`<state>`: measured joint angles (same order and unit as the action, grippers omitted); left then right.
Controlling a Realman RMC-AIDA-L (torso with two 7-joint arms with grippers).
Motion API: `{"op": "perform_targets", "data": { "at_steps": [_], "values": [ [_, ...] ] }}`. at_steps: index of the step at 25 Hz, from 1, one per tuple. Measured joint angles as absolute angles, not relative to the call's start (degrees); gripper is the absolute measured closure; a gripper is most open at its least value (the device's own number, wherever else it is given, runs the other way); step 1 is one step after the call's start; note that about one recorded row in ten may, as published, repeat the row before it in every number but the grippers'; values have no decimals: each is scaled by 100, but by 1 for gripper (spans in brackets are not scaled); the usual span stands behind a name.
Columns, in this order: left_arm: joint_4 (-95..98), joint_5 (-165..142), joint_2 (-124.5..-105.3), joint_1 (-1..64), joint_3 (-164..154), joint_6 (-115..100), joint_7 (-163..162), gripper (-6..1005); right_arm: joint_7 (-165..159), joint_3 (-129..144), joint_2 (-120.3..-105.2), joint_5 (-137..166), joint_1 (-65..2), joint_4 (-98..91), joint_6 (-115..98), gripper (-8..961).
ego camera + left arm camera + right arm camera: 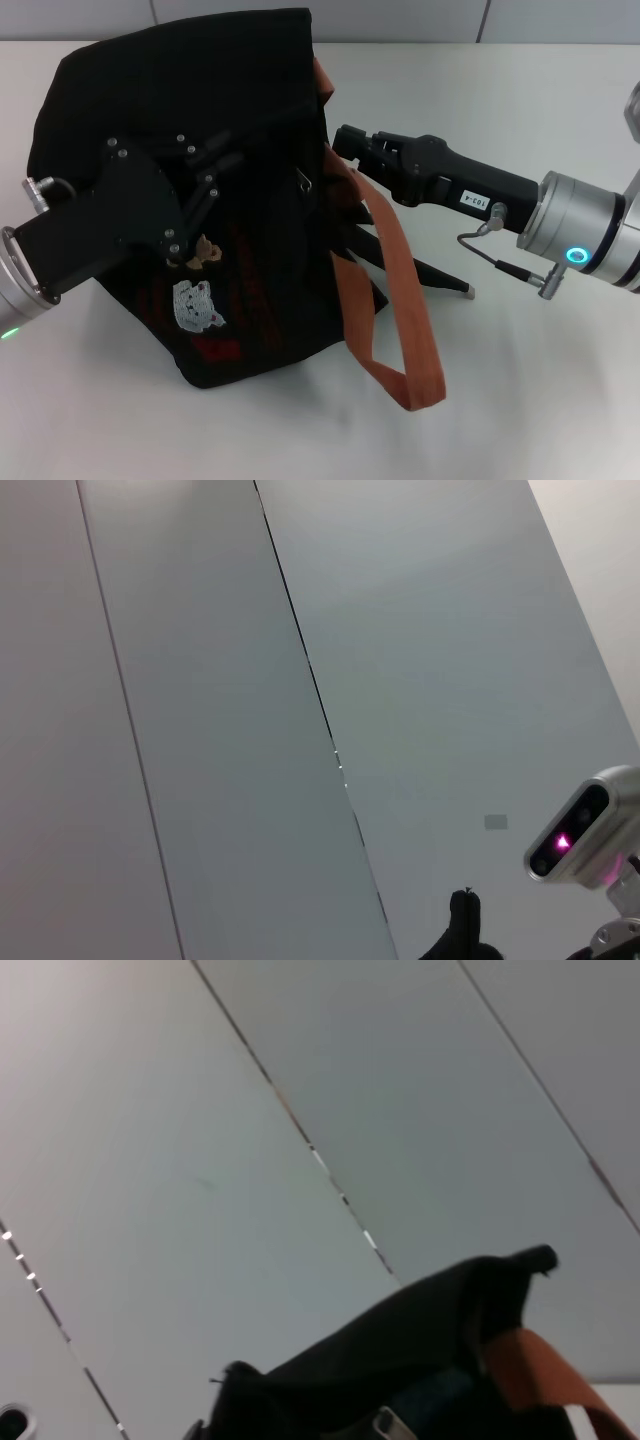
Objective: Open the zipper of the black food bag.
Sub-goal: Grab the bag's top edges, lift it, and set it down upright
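Observation:
The black food bag point(150, 90) lies on its side on the white table point(520, 400), its bear patches point(198, 305) facing up. Its top edge point(400, 1350) also fills the lower part of the right wrist view. A small silver pull tab of the zipper point(303, 182) shows near the bag's right edge. My left gripper point(215, 170) holds the bag's black cloth, just above the patches. My right gripper point(342, 143) comes in from the right, its tip against the bag's edge beside the orange handle point(400, 270), a little above the pull tab.
The orange handle loops out over the table toward the front right. A dark rod with a pale tip point(455, 285) lies under it. A grey wall with panel seams point(300, 680) stands behind. A grey camera unit with a pink light point(580, 830) shows in the left wrist view.

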<state>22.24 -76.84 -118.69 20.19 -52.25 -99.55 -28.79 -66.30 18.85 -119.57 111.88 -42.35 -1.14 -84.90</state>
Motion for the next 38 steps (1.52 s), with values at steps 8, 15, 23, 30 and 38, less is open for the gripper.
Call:
{"op": "perform_targets", "data": {
  "at_steps": [8,15,23,30,38],
  "values": [
    [2224,-7659,-11874,2023,-5248,-9938,-2876,908,-5996,1936,-11974,11203,-4317,-115,-8662,771],
    [2164,-7655,-11874,2050,-5257,-9919,-2874,908,-5592,1943,-11979,11214,-4377,15,-8732,677],
    [2154,-7681,-11874,2075,-5280,-9903,-2873,909,-5239,1771,-11988,11175,-4459,102,-8723,668],
    [2070,-7695,-11880,2126,-5310,-9895,-2873,909,-5145,1731,-11988,11170,-4601,211,-8562,668],
    [2074,-7698,-11882,2167,-5424,-9879,-2858,909,-5146,1677,-11989,11170,-4802,425,-8010,672]
  ]
}}
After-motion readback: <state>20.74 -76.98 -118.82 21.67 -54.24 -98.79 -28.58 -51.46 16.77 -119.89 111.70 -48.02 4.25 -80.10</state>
